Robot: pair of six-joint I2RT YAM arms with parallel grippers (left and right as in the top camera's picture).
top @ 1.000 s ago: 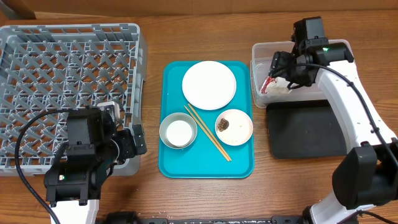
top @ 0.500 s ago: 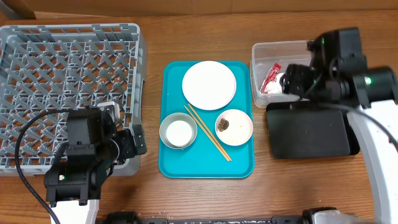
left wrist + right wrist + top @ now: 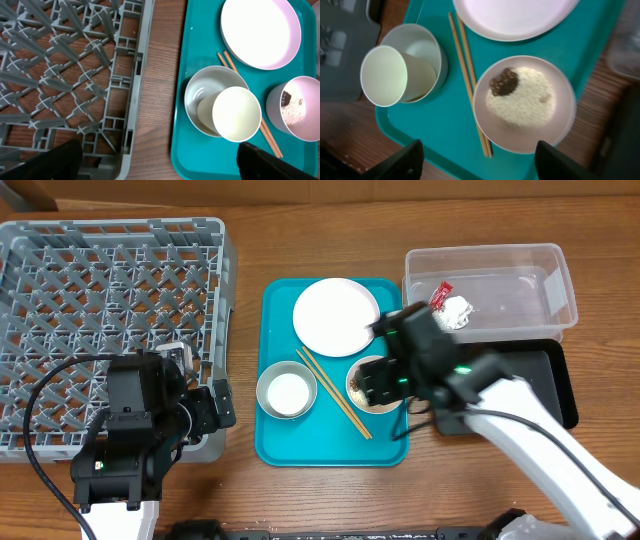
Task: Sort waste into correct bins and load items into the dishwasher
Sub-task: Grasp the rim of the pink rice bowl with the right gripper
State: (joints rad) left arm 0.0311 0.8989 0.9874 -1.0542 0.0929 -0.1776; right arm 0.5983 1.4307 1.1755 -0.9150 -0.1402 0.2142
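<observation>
My right gripper point(image 3: 385, 380) is open and empty, just above the small dish point(image 3: 525, 105), which holds rice grains point(image 3: 522, 102) and a brown lump point(image 3: 504, 82). The plate point(image 3: 336, 316), the chopsticks point(image 3: 335, 395) and the white cup point(image 3: 384, 76) lying in the steel bowl point(image 3: 427, 45) are on the teal tray point(image 3: 335, 450). The red wrapper point(image 3: 441, 294) and the tissue point(image 3: 456, 310) lie in the clear tub point(image 3: 520, 255). The black tray point(image 3: 525, 385) is empty. My left gripper point(image 3: 155, 165) is open over the gap between the grey dish rack point(image 3: 110, 310) and the tray.
The teal tray sits between the rack on the left and the two bins on the right. My right arm crosses over the black tray's left part. The rack holds nothing. A bare strip of wood runs along the table's front.
My right gripper has left the clear tub, where the wrapper and tissue now lie, and has swung left and forward over the small dish. The left arm has not moved.
</observation>
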